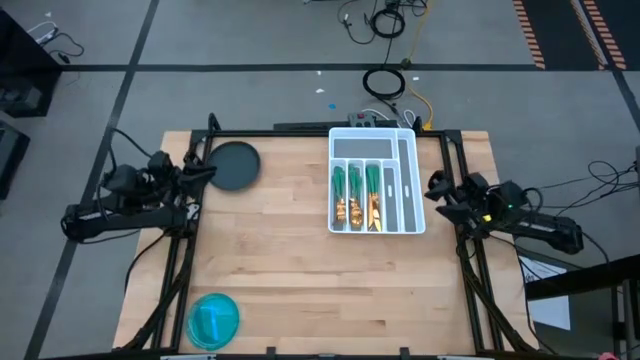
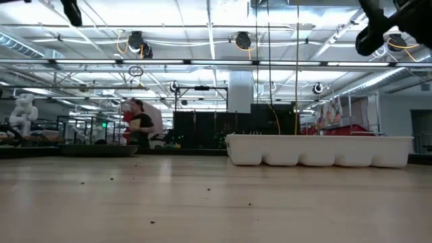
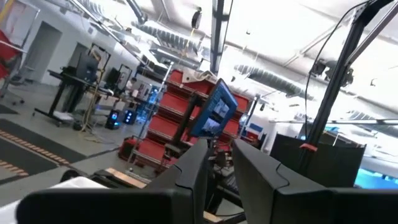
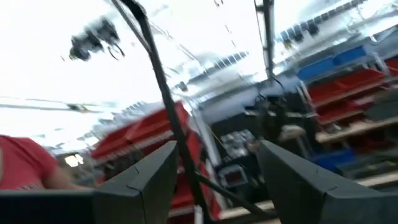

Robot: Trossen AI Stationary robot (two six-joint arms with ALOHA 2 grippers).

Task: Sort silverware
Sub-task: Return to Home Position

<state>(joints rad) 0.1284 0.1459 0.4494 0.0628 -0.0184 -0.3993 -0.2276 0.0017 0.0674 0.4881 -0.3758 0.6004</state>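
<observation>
Item: left gripper point(image 1: 205, 172), empty. Its jaws are drawn close with only a slim gap between them, and it is parked over the table's point(image 1: 300, 280) left edge, just beside the dark round plate point(image 1: 235, 165). Item: right gripper point(image 1: 437, 190), empty. Its jaws are about half open and it sits at the table's right edge, just beside the white tray point(image 1: 410, 180). Item: silverware point(image 1: 358, 195), lying in the tray's long slots on the side nearer the left arm, green handles toward the far end and gold heads toward the near end. No loose piece shows on the bare wood. Item: round blue dish point(image 1: 213, 320) at the near left corner, well apart from both arms. Handling note: what comes next for you appears to be the reach in over the table. Keep each wrist high as you reach in, so that the right fingers pass clear of the tray's wall and the left fingers clear of the plate's rim. Go slowly. A knock against the tray could jumble the sorted pieces.
</observation>
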